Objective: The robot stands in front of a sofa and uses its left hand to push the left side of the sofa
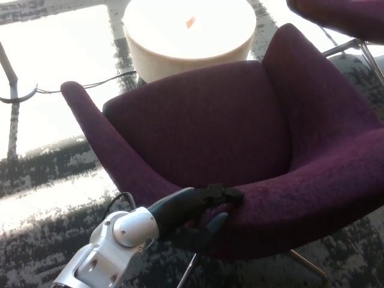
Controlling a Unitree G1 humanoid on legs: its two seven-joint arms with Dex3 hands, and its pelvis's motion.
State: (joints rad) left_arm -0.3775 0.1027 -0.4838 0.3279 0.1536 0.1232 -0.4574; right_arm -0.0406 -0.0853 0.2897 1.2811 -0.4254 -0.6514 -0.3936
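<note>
A dark purple sofa chair [240, 132] fills the middle of the head view, its left armrest [96, 129] rising at picture left. My left hand [201, 213] presses against the top left edge of the backrest, fingers apart, one finger lying on top of the rim and another under it. It holds nothing. The silver forearm [117, 243] comes up from the lower left. My right hand does not show.
A round cream side table [189, 30] stands behind the chair. A black cable [78, 87] runs over the bright floor at the left. Another purple chair [342, 15] sits at the top right. Metal chair legs [306, 261] show below the seat on a mottled grey carpet.
</note>
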